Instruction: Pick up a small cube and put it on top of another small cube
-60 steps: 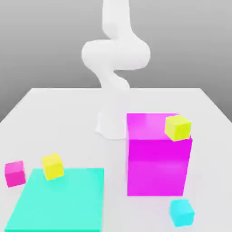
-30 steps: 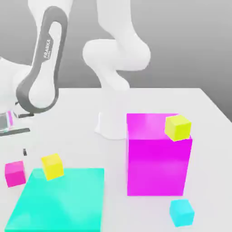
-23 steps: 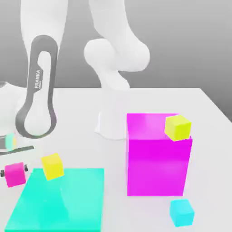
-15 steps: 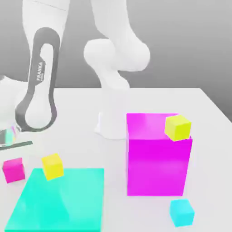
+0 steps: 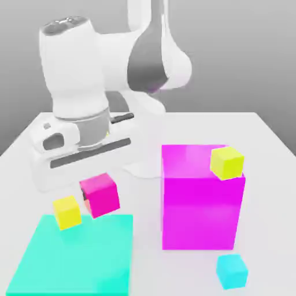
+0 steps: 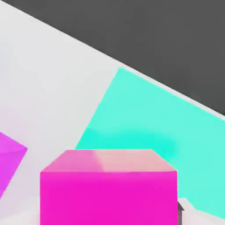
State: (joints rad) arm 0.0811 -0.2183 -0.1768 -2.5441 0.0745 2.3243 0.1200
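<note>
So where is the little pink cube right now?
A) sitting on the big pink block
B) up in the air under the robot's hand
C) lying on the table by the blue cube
B: the little pink cube hangs tilted below the robot's hand, above the table, beside the yellow cube.

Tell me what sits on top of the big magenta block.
A small yellow cube rests on the big magenta block, at the top's near corner on the exterior view's right. The rest of the top is bare.
</note>
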